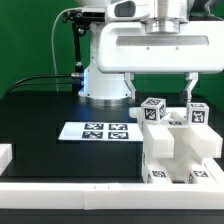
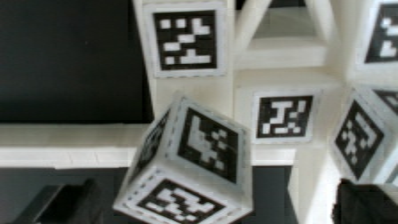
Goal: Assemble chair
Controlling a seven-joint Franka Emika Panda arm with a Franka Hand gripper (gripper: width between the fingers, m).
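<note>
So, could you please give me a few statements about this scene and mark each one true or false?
1. The marker board lies flat on the black table. True.
2. The chair stands at the exterior view's left. False: it stands at the right.
3. The chair's parts are white with black-and-white tags. True.
4. The marker board rests on top of the chair. False: it lies apart, on the table.

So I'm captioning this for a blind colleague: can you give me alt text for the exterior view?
A white chair assembly of blocky bars and posts with black-and-white tags stands at the exterior view's right on a black table, with the robot arm's claw just above it. The flat marker board lies to its left.
</note>
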